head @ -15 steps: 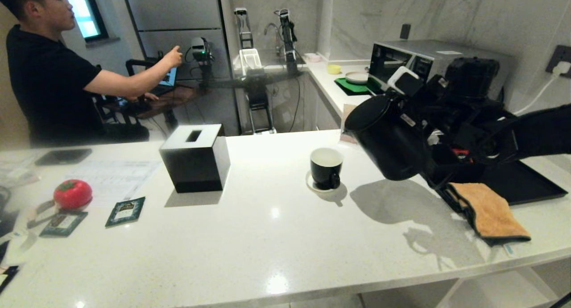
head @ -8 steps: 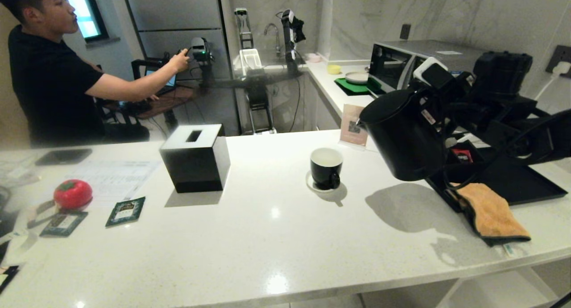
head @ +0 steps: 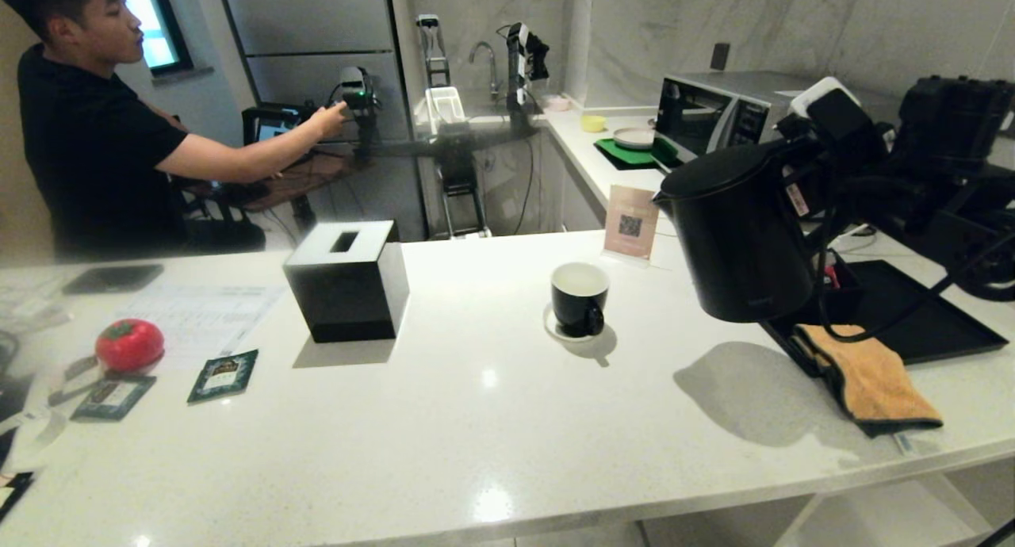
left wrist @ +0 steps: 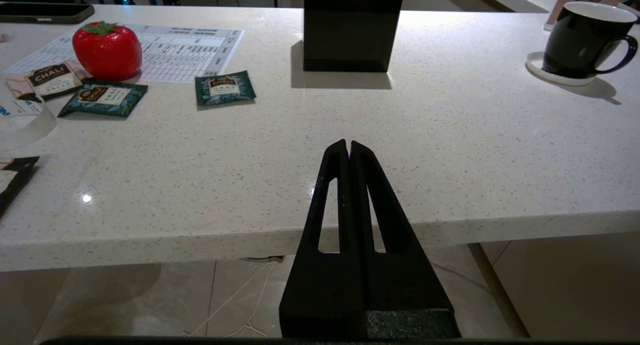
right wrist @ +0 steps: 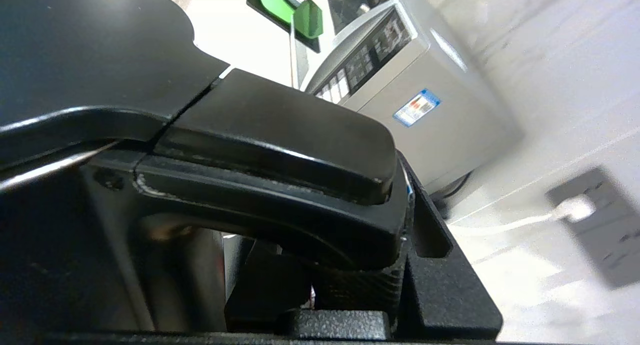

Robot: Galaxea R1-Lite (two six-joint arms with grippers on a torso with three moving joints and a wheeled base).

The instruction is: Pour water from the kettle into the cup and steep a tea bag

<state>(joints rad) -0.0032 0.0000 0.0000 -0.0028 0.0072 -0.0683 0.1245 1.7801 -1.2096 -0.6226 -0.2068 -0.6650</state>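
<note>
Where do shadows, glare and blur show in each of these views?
Head view: the raised kettle casts a broad shadow on the counter, which carries small glare spots; straight lines bow toward the picture's edges. Left wrist view: the cup throws a short shadow. Right wrist view: the kettle's handle fills the picture; the wall behind is blurred and overbright.

Matte kettle [head: 741, 238]; glossy cup [head: 580, 298]; polished speckled stone counter [head: 492, 420].

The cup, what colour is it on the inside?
White inside; the cup is black outside. The head view looks down into it best.
</note>
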